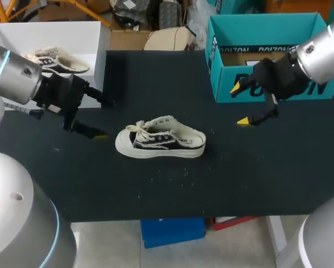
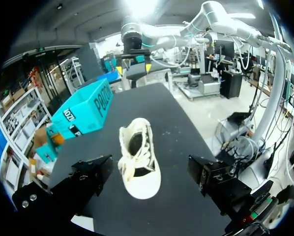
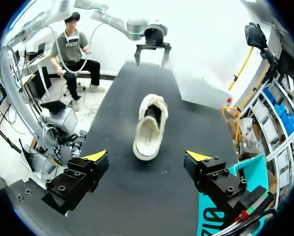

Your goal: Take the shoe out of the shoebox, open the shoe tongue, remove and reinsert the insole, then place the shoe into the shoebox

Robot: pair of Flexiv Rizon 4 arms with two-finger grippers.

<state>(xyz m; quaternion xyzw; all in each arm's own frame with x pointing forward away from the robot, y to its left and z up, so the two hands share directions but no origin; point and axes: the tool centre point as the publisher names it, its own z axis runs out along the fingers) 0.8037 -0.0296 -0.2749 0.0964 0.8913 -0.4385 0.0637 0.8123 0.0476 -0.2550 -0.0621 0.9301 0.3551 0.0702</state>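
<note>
A white and black low sneaker (image 1: 159,139) with loose laces lies on its sole in the middle of the black table, toe toward my left arm. The open teal shoebox (image 1: 267,56) stands at the back right. My left gripper (image 1: 103,119) hovers open just left of the toe, holding nothing. To the right of the heel, in front of the shoebox, my right gripper (image 1: 239,104) is open and empty too. In the left wrist view the sneaker (image 2: 137,157) lies ahead of the open gripper (image 2: 149,161). The right wrist view shows the sneaker (image 3: 149,128) heel-first ahead of its gripper (image 3: 147,156).
A white box (image 1: 94,39) at the back left holds a second, similar sneaker (image 1: 58,60). The table's front edge (image 1: 172,215) runs well in front of the shoe.
</note>
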